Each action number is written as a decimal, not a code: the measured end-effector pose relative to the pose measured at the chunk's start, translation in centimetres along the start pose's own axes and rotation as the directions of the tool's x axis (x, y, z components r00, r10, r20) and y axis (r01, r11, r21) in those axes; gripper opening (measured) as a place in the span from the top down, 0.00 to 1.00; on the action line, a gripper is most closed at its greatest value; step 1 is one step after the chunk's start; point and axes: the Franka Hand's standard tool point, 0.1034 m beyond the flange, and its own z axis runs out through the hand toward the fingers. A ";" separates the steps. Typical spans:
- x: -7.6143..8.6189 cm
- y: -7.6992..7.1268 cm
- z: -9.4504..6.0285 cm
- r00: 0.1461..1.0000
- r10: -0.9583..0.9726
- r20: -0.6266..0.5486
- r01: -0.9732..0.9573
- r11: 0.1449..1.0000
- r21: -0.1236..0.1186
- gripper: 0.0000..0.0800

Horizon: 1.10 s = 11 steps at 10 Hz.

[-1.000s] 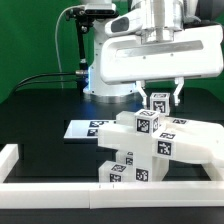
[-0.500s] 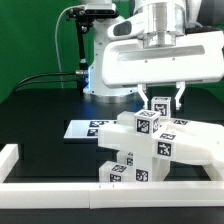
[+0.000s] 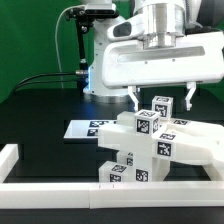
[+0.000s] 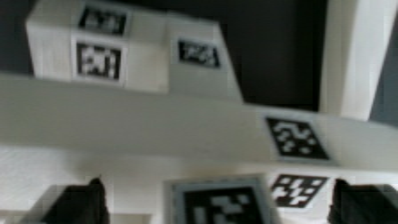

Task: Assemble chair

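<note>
While claw [image 3: 161, 97] gapes open astride top cube [image 3: 161, 104], chair [image 3: 150, 145] base hides behind rail [image 3: 60, 189].

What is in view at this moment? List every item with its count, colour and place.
chair: one partly built structure of tagged blocks and bars, white, front of the table toward the exterior view's right.
small cubes: two, white with tags, on top of the chair, one between the gripper's fingers.
marker board: one, white with tags, flat on the table behind the chair.
border rail: one, white, along the table's front and the exterior view's left edge.
table: one, black.
cables: a few, black, behind at the exterior view's left.
gripper: one, white, open, above the chair.
</note>
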 end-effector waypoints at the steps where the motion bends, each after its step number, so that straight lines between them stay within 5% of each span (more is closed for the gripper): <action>1: 1.2 -0.4 -0.7 1.000 0.018 0.012 -0.018 1.000 0.013 0.20; 3: -0.1 -0.9 -0.2 0.980 0.056 0.189 -0.060 0.998 0.014 0.19; 5: 1.6 0.0 -0.5 0.978 0.084 0.193 -0.091 0.995 0.029 0.19; 7: 1.0 0.2 -0.1 0.973 0.083 0.214 -0.089 0.996 0.021 0.19; 10: 1.7 1.5 1.2 0.948 0.168 0.272 -0.164 0.986 -0.035 0.19; 11: 1.7 1.5 1.2 0.948 0.167 0.272 -0.163 0.986 -0.036 0.19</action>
